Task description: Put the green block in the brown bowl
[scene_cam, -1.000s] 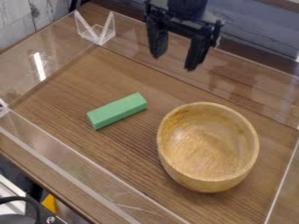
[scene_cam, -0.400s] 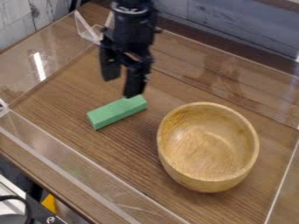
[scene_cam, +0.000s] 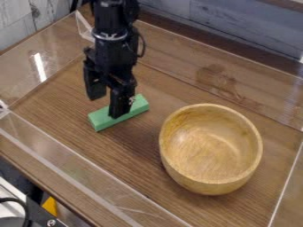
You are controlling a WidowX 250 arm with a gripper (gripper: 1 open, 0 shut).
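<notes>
The green block [scene_cam: 128,112] lies flat on the wooden table, left of the brown bowl [scene_cam: 211,146]. My black gripper [scene_cam: 105,96] points down with its jaws open, hanging right over the block. One finger [scene_cam: 120,103] stands in front of the block's middle and hides part of it; the other finger [scene_cam: 92,85] is off the block's far left side. Whether a fingertip touches the block cannot be told. The bowl is empty.
Clear acrylic walls [scene_cam: 48,53] ring the wooden table top. A small clear stand [scene_cam: 81,18] sits at the back left corner. A grey wall runs along the back.
The gripper has swung from the back right down to the left and now hangs low over the green block, its wrist rolled a little. The block and the bowl have not moved.
</notes>
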